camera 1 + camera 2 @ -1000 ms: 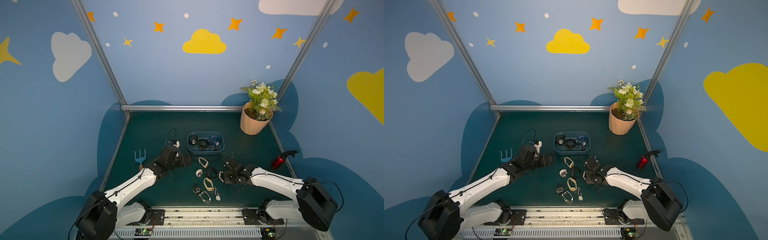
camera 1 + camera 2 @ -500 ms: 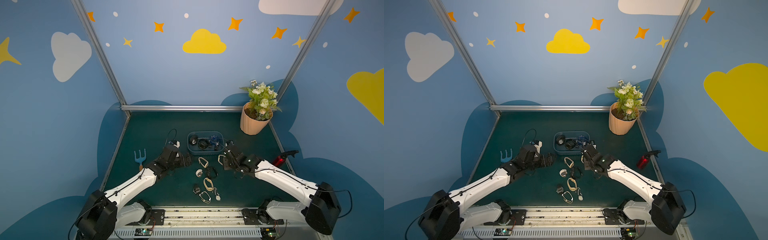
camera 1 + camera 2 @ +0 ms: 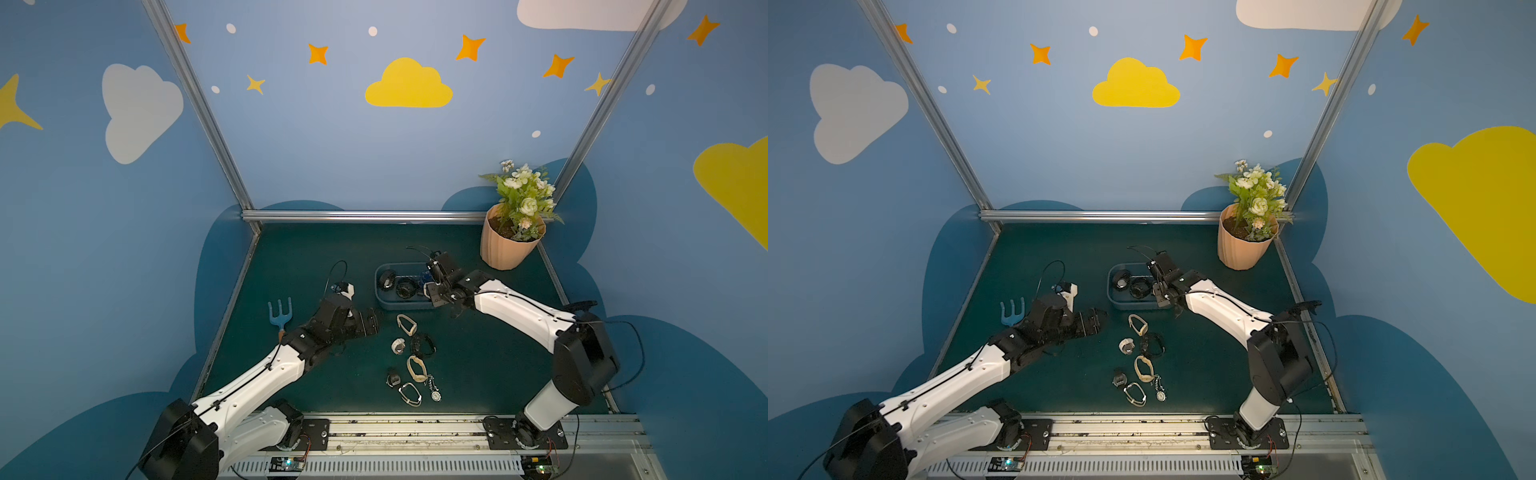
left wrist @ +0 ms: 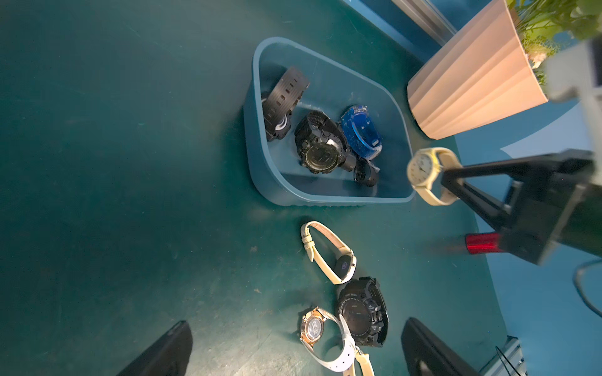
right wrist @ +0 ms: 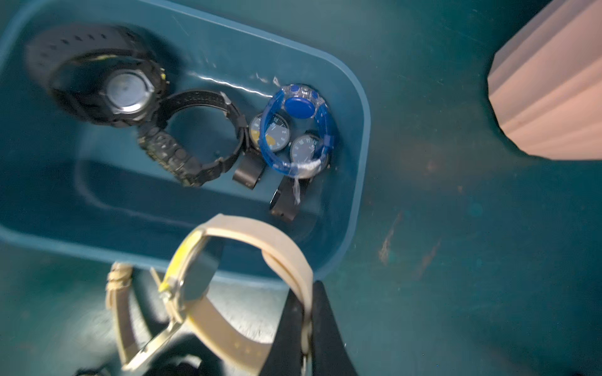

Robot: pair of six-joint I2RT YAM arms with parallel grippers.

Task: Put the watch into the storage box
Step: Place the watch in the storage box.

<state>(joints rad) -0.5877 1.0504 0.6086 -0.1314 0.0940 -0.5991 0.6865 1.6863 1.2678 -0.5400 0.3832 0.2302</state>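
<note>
Watch (image 4: 423, 172) with a beige strap and a round pale dial hung in the air, grasped by its strap in the right pincer (image 5: 308, 325), whose jaws were clenched on the band. It was at the right end of the storage box (image 4: 325, 201), about over the rim near the front corner; I could not tell if it was fully above the inside or partly outside. It did not touch the box. The box stood near the middle of the worktop (image 3: 478, 365), somewhat toward the back edge, and contained two bulky black watches (image 4: 321, 146) and a blue watch (image 5: 299, 130) at its right end.

The left pincer (image 3: 369, 323) was released, jaws wide apart and empty, low over the worktop beside the loose watches (image 3: 411, 357) that lay between the box and the front edge.

By my judgement the step in hand was the carrying of the watch to the box, and it was nearly complete. The next move would call for a small shift toward the inside of the box, over the free floor in front of the black watches, then a little lowering, and only after that the opening of the jaws, so that the strap would not catch on the rim and drop the watch onto the worktop.
</note>
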